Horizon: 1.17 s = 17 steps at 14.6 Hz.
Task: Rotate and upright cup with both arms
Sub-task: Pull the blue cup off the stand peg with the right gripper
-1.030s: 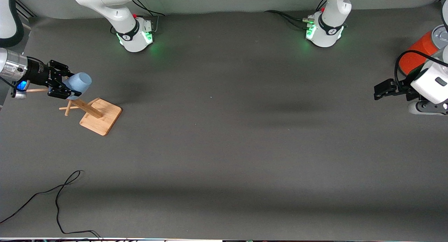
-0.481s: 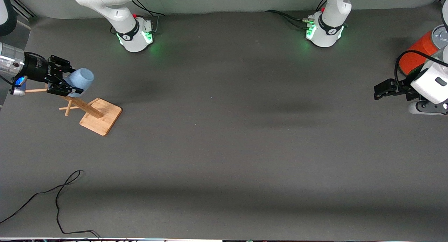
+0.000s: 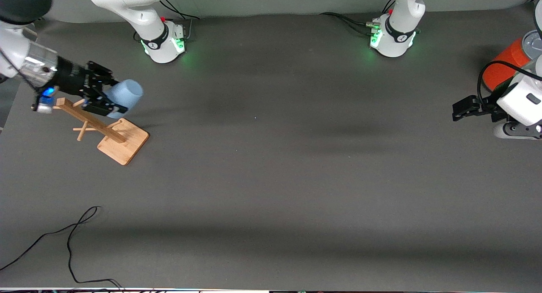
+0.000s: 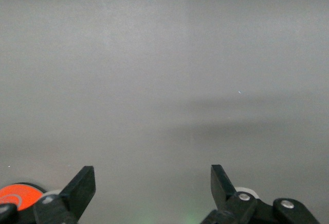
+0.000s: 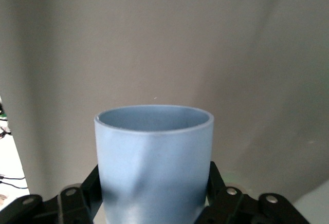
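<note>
**Carrying the cup off the rack toward a handover**

Pinching the cup [image 3: 123, 99] by its sides, the right gripper [image 3: 99, 99] hangs in the air over the wooden rack [image 3: 106, 132] at the right arm's end of the table. The cup lies on its side in the grip, its closed base pointing away from the wrist toward the table's middle; in the right wrist view the cup [image 5: 154, 162] shows its rim and hollow, with a black finger [image 5: 85, 193] pressed against each flank. The blue wall looks undented between them, so the squeeze seems gentle.

The rack's slanted post and pegs sit just under the wrist, its square base resting on the dark table [image 3: 271, 178]. A loose black cable [image 3: 72, 238] lies nearer the front camera, well apart from the work.

The left gripper [image 3: 459, 109] waits at the left arm's end, beside the orange can [image 3: 506, 66], its fingers spread with nothing between them, as the left wrist view confirms.

The step in hand appears to be carrying the cup clear toward the centre for a handover. To do it well, lift clear of the pegs before swinging, hold the squeeze steady so the thin wall does not slip, and present the base end with enough bare wall for the left gripper to take.
</note>
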Each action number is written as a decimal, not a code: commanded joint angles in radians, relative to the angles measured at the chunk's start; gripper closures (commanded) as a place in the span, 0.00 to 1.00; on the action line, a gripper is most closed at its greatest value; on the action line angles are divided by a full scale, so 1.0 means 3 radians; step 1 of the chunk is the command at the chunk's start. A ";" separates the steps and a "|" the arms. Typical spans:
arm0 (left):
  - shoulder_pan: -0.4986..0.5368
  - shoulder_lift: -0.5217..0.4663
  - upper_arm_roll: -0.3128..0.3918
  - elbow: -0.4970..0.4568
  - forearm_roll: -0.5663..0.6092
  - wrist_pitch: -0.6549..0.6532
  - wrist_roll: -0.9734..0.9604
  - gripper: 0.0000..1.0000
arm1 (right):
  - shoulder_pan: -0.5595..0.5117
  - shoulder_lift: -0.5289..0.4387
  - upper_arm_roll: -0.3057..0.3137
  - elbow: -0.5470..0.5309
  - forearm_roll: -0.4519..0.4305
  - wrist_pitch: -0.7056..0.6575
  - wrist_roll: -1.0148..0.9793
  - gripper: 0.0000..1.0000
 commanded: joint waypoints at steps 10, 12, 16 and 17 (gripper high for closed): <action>0.0001 -0.0008 -0.0002 0.0053 -0.0004 0.0010 -0.0001 0.00 | 0.0555 0.1949 0.1620 0.1260 -0.1860 0.1165 0.2963 0.37; 0.0001 -0.0002 -0.0002 0.0048 -0.0004 0.0010 -0.0001 0.00 | 0.0770 0.2169 0.1620 0.1265 -0.2142 0.1329 0.3357 0.37; 0.0001 -0.0002 -0.0002 0.0042 -0.0004 -0.0020 0.0005 0.00 | 0.1199 0.2772 0.1620 0.1500 -0.2883 0.1376 0.4251 0.37; 0.0006 -0.0002 -0.0002 0.0042 -0.0004 -0.0030 0.0005 0.00 | 0.1261 0.2925 0.1620 0.1556 -0.3092 0.1381 0.4461 0.37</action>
